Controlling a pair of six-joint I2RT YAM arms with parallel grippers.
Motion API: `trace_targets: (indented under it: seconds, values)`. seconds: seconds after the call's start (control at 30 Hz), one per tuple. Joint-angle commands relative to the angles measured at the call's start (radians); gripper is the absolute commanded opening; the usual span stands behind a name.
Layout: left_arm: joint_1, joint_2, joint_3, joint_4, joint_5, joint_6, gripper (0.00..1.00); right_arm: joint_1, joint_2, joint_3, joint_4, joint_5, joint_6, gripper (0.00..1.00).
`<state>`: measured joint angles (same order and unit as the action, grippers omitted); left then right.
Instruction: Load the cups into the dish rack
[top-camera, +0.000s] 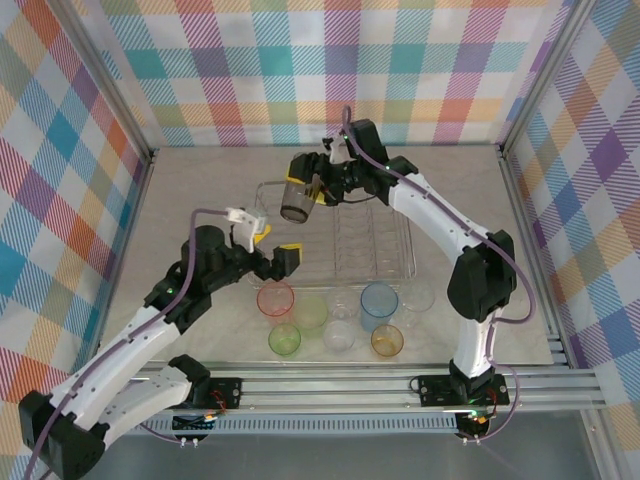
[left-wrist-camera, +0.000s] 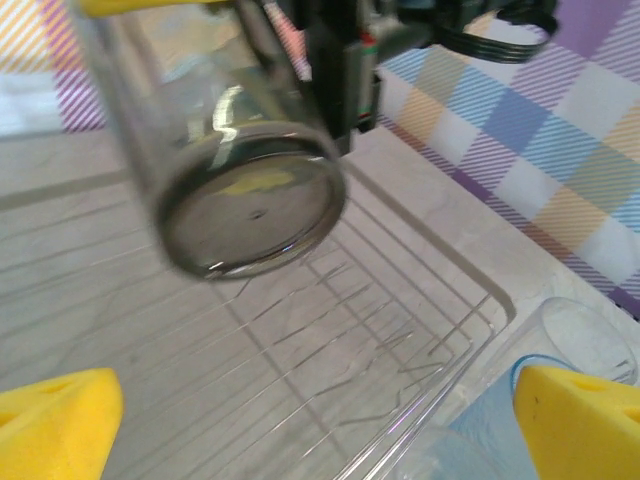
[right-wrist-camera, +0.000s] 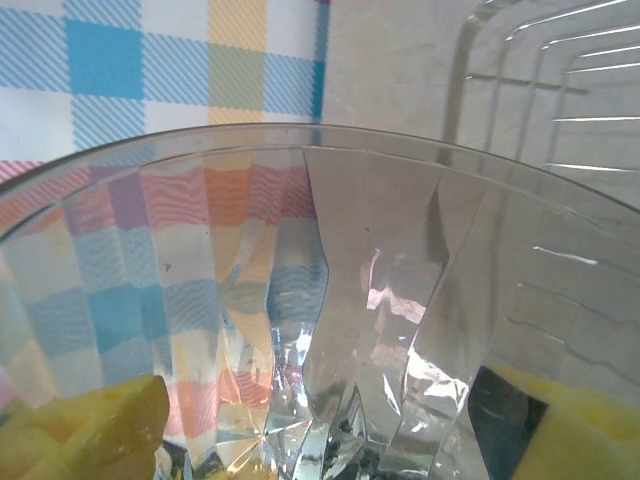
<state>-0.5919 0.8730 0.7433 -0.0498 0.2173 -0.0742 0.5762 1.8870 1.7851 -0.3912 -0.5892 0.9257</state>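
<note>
Right claw (top-camera: 310, 188) grips the smoky grey cup (top-camera: 295, 206), tilted base-down, above the dish rack's (top-camera: 411, 262) left end toward the desk's (top-camera: 200, 185) far edge; open left claw (top-camera: 270, 240) hovers alongside.

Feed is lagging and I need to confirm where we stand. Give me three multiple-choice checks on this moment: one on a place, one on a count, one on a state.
1. Where is the grey cup?
A) held in the air over the rack's far left part
B) lying on its side on the bare table
C) standing at the rack's right end

2. How many green cups stand on the table?
A) one
B) two
C) four

3. How do the left jaws stand?
A) open and empty
B) shut on a green cup
C) shut on a rack wire

Answers: 1 A, the right jaws grip it above the wires. 2 B, one beside the pink cup, the other nearer the arms. 3 A, the yellow pads sit wide apart with nothing between.
</note>
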Motion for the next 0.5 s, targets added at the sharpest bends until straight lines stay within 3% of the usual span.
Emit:
trace_targets:
  seconds: [0.0,0.1,0.23,0.47]
  values:
    - [-0.081,0.045,0.001,0.221,-0.066,0.086,0.99,-0.006,-0.064,-0.036,0.108,-0.058,0.071,0.43]
    - [-0.14,0.104,-0.036,0.362,-0.143,0.142,0.99,-0.01,-0.084,-0.059,0.125,-0.065,0.08,0.43]
    - [-0.158,0.171,-0.079,0.551,-0.238,0.117,0.99,-0.014,-0.106,-0.076,0.125,-0.068,0.077,0.43]
    - [-0.181,0.25,-0.099,0.717,-0.367,0.1,0.96,-0.024,-0.124,-0.085,0.107,-0.081,0.061,0.43]
